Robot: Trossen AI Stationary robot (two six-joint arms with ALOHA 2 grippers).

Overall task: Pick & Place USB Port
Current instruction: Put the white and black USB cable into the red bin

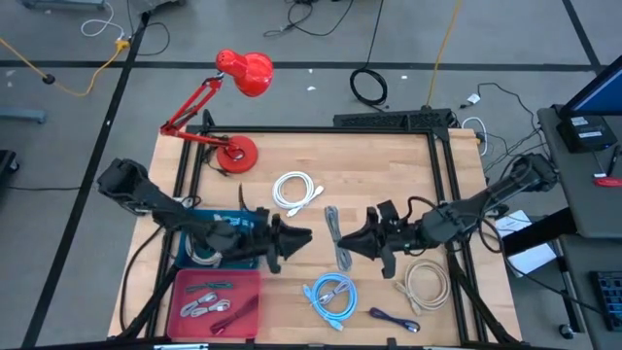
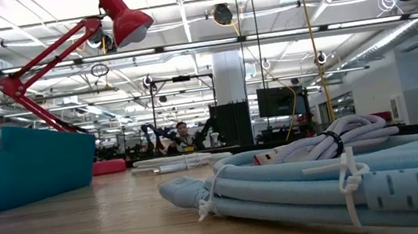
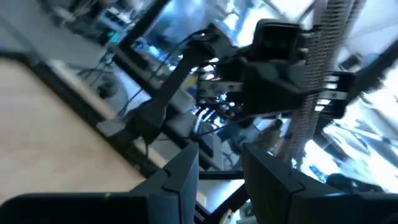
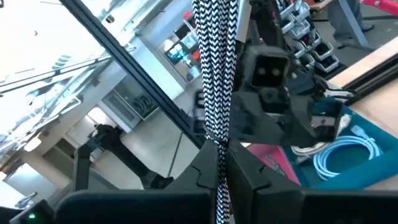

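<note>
A black-and-white braided cable (image 1: 335, 238) hangs in the air over the middle of the table, and my right gripper (image 1: 352, 245) is shut on it, coming in level from the table's right. The same cable shows in the right wrist view (image 4: 214, 62) and in the left wrist view (image 3: 317, 74). My left gripper (image 1: 304, 236) faces it from the left, a short way off, over the edge of the teal bin (image 1: 225, 261). Its fingers (image 3: 180, 177) stand apart with nothing between them. My right gripper pinches the braided cable (image 4: 217, 140) between its two fingers. The fingers come level from the table's right and lie across the cable. The cable runs on out of the hold on both sides, one end toward the far edge (image 1: 329, 214), the other toward the near edge (image 1: 344, 262), off the table.
On the wooden table lie a white cable coil (image 1: 296, 190), a blue coil (image 1: 330, 294), a beige coil (image 1: 426, 284) and a purple cable (image 1: 394, 319). A pink bin (image 1: 248, 282) with several cables stands at the near left, a red desk lamp (image 1: 238, 146) at the far left.
</note>
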